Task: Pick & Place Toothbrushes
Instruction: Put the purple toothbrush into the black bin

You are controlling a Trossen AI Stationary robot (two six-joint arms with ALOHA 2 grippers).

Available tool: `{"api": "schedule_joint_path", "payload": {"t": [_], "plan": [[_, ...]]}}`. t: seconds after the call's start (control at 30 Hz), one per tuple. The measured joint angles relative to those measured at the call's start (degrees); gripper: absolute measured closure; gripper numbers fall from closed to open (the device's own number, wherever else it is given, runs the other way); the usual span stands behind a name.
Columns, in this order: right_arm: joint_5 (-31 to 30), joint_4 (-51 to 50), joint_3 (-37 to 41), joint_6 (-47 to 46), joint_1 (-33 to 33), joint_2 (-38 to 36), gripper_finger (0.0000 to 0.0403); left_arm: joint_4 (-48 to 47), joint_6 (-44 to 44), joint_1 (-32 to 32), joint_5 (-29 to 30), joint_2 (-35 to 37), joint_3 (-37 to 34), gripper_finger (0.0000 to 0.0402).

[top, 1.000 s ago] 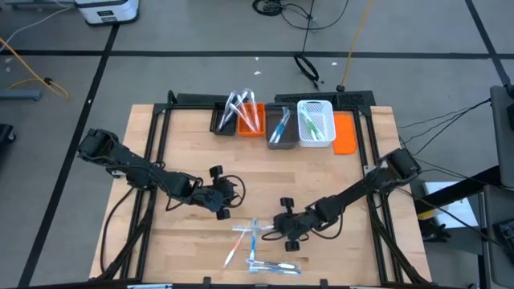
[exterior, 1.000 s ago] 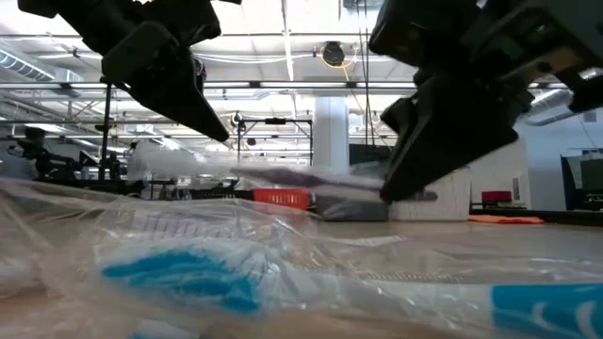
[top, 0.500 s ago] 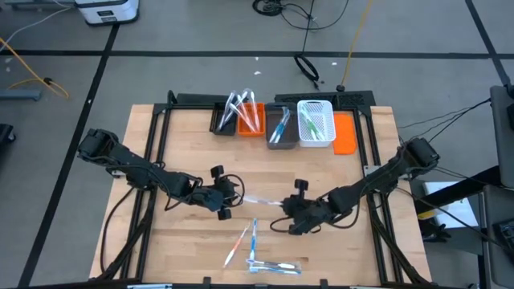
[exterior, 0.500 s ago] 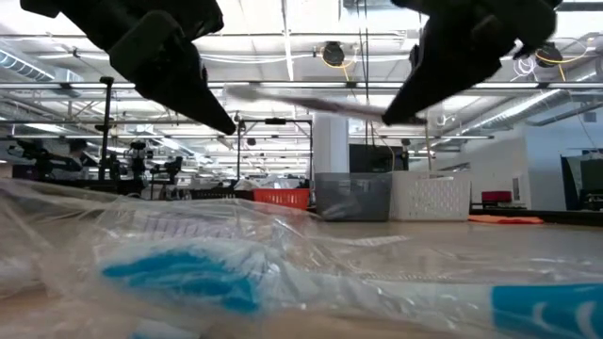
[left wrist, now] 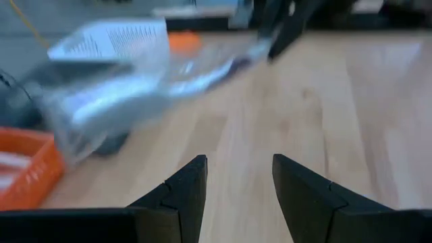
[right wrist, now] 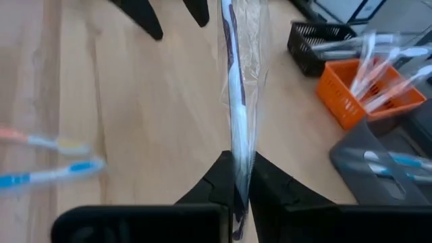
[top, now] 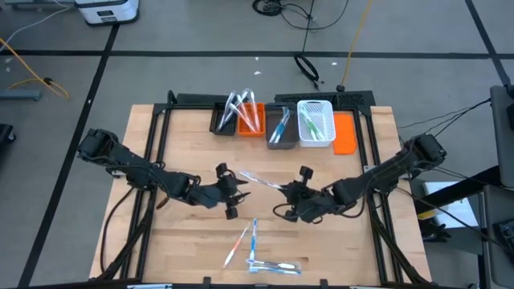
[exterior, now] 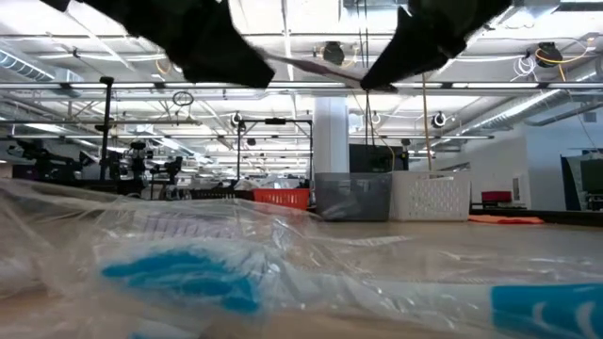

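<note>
Wooden tabletop (top: pixel 185 144): your right gripper (top: pixel 283 189), clamped tight, holds the wrapped toothbrush (right wrist: pixel 234 88) above table centre. Keep the left gripper (top: pixel 230 193) part-open and empty, and align it before transfer.

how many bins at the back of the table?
4, in one row along the far edge: black bin, orange bin, grey bin, white bin at the right end. Nothing seems hidden behind them.
</note>
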State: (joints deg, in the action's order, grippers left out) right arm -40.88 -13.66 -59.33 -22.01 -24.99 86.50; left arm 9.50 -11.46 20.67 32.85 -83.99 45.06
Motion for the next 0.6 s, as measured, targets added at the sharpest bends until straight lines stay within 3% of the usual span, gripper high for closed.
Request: {"api": "schedule_joint_path", "payload": {"t": [0.6], "plan": [[-1.0, 27.23, -0.02, 22.5, 2.05, -5.14, 0.0388, 28.06, 13.55, -0.07, 2.24, 0.04, 0.02, 0.0231]]}}
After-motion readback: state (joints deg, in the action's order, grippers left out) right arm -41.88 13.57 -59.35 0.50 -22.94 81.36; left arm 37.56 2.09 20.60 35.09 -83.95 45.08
